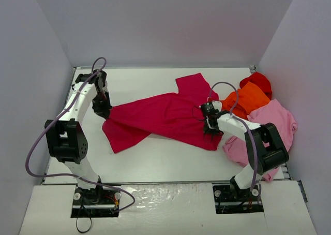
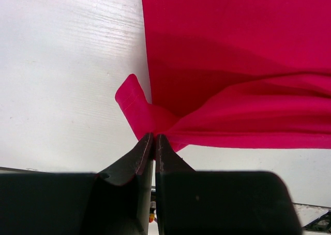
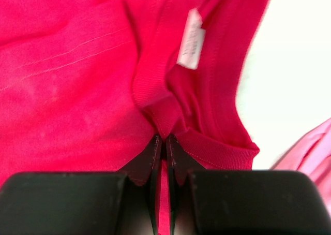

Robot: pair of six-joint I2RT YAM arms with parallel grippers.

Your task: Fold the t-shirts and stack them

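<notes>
A crimson t-shirt (image 1: pixel 165 116) lies stretched across the middle of the table, crumpled at its left end. My left gripper (image 1: pixel 103 111) is shut on that left end, a hem corner (image 2: pixel 135 105) pinched between its fingertips. My right gripper (image 1: pixel 210 126) is shut on the ribbed collar (image 3: pixel 165 116) at the shirt's right end, just below the small white tag (image 3: pixel 190 39). An orange t-shirt (image 1: pixel 248 100), a bright red t-shirt (image 1: pixel 257 81) and a light pink t-shirt (image 1: pixel 269 126) lie heaped at the right.
Grey walls enclose the white table (image 1: pixel 145 85) on three sides. The heap of shirts sits right beside and under my right arm (image 1: pixel 258 142). A purple cable loops from each arm.
</notes>
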